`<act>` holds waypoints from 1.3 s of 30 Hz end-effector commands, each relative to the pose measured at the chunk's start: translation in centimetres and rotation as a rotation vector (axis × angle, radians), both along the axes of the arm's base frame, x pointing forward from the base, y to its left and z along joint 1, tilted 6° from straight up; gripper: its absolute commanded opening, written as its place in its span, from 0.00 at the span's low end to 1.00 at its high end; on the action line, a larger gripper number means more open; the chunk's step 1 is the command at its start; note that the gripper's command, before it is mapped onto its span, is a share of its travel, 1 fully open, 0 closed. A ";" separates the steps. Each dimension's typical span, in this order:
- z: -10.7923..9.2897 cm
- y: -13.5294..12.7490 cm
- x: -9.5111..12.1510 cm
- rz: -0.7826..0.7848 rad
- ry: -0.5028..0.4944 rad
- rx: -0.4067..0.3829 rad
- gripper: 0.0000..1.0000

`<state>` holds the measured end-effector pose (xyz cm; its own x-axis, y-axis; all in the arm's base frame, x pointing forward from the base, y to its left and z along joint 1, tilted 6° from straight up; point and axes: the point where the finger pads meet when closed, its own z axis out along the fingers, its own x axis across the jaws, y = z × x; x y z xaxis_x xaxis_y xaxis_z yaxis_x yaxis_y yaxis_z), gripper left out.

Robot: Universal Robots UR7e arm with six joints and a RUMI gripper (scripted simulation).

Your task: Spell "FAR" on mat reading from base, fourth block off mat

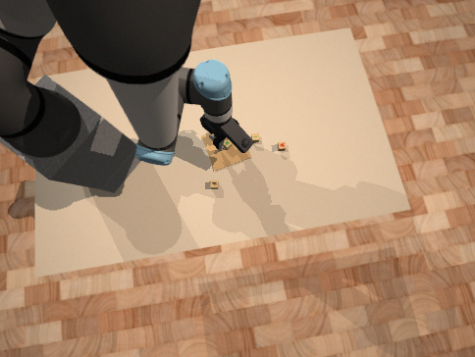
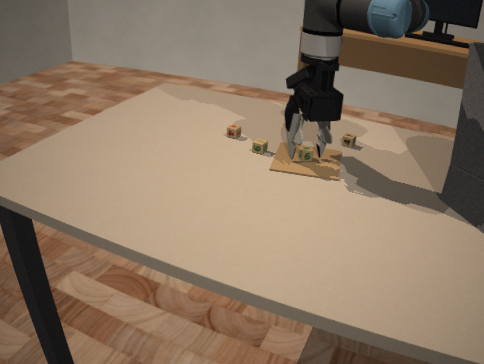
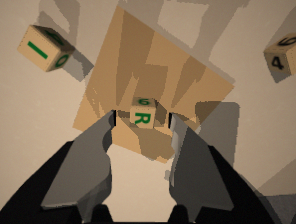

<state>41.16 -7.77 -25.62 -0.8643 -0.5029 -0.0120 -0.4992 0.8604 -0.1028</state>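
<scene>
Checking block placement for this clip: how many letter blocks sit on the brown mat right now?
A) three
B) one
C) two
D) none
B: only the R block rests on the mat, between the fingers of the open hand; the other three blocks lie on the table off the mat.

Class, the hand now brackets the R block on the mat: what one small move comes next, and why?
Probably close the fingers. The hand is open, lowered with one finger on either side of the R block on the mat, not yet touching it.
</scene>
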 end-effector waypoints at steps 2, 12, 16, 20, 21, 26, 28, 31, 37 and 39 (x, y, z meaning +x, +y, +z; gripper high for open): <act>-0.3 0.0 0.1 0.000 -0.001 -0.001 0.37; -0.3 0.0 0.1 0.000 -0.001 -0.001 0.37; -0.3 0.0 0.1 0.000 -0.001 -0.001 0.37; -0.3 0.0 0.1 0.000 -0.001 -0.001 0.25; -0.3 0.0 0.1 0.000 -0.001 -0.001 0.25; -0.3 0.0 0.1 0.000 -0.001 -0.001 0.25; -0.3 0.0 0.1 0.000 -0.001 -0.001 0.25; -0.3 0.0 0.1 0.000 -0.001 -0.001 0.25; -0.3 0.0 0.1 0.000 -0.001 -0.001 0.05; -0.3 0.0 0.1 0.000 -0.001 -0.001 0.05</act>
<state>41.20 -7.80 -26.00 -0.8643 -0.5029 -0.0121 -0.4992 0.8603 -0.1030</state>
